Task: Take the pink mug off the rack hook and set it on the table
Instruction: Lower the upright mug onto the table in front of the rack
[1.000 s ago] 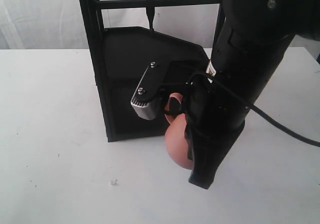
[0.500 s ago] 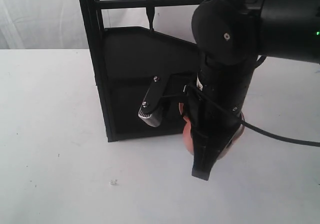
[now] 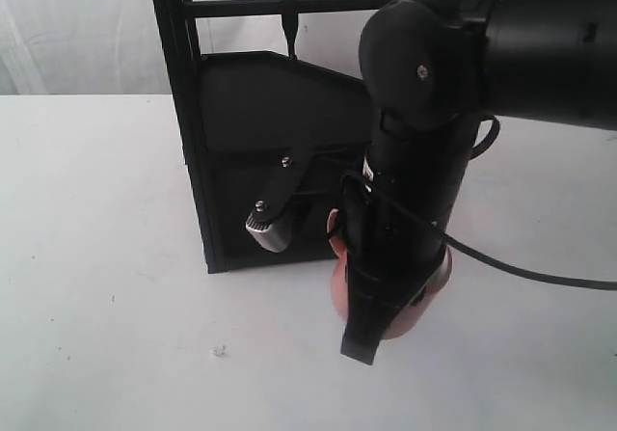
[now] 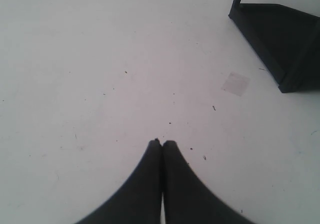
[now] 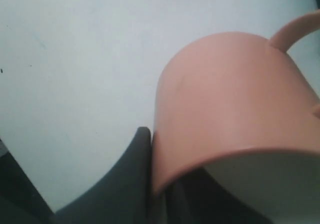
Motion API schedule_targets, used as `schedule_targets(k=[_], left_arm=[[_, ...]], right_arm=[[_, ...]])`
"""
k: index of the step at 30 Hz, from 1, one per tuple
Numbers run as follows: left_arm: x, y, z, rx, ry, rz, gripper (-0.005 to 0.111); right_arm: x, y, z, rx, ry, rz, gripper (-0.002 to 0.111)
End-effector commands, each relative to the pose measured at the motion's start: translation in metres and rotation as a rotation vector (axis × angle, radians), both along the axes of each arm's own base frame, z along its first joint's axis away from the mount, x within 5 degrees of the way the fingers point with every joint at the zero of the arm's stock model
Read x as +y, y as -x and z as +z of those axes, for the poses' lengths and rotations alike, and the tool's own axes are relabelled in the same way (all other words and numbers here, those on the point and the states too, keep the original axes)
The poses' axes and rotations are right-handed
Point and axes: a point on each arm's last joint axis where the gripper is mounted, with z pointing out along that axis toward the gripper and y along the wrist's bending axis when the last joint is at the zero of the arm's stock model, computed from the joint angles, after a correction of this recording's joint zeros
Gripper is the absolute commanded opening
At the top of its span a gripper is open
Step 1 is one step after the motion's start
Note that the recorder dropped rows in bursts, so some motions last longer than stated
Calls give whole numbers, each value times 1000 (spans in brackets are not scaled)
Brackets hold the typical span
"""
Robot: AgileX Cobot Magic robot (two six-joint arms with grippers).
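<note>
The pink mug [image 3: 335, 286] hangs low in front of the rack [image 3: 251, 113], mostly hidden behind my right arm [image 3: 415, 161]. I cannot tell whether it touches the table [image 3: 96, 257]. The rack hook [image 3: 289, 26] on the crossbar is bare. In the right wrist view the pink mug [image 5: 230, 98] shows its cream inside and loop handle. My right gripper [image 5: 156, 149] is shut on its rim wall, one finger outside and one inside. My left gripper [image 4: 162, 143] is shut, with nothing in it, above bare table [image 4: 100, 58].
The rack's black base [image 4: 280, 38] lies off to one side of my left gripper. A black cable [image 3: 540, 272] hangs in the air along the right arm. A small white speck [image 3: 220, 351] lies on the table in front of the rack.
The right arm has swung and dropped, carrying the mug first rightward, then lower and slightly back left in front of the rack. The hook stays bare throughout.
</note>
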Motion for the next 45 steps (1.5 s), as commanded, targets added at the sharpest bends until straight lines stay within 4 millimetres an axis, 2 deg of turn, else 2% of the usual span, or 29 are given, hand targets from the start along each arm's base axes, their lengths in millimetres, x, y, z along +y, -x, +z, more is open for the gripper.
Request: schedule_targets(k=[1,3,6,15,19,22,24,40,45], left_arm=[[0,0,0,-6,0,-7,0],[0,0,0,-6,0,-7,0],[0,0,0,-6,0,-7,0],[0,0,0,-6,0,-7,0],[0,0,0,-6,0,-7,0],[0,0,0,-6,0,-7,0],[0,0,0,-6,0,-7,0],[0,0,0,-6,0,-7,0],[0,0,0,-6,0,-7,0]], right_arm=[[12,-1,-3,32,-93,-84,0],[18,4,-5,123,-139,-208,0],[22,10,-4,196,-183,-220,0],[22,9,-4,189,-177,-217,0],[20,5,-6,142,-152,-201,0],[8,-8,-8,-9,-32,-168,0],[4,-11,-8,-46,-3,-208,0],[6,-13,-7,-67,-20,-212,0],[10,-17,-13,-79,-36,-174,0]])
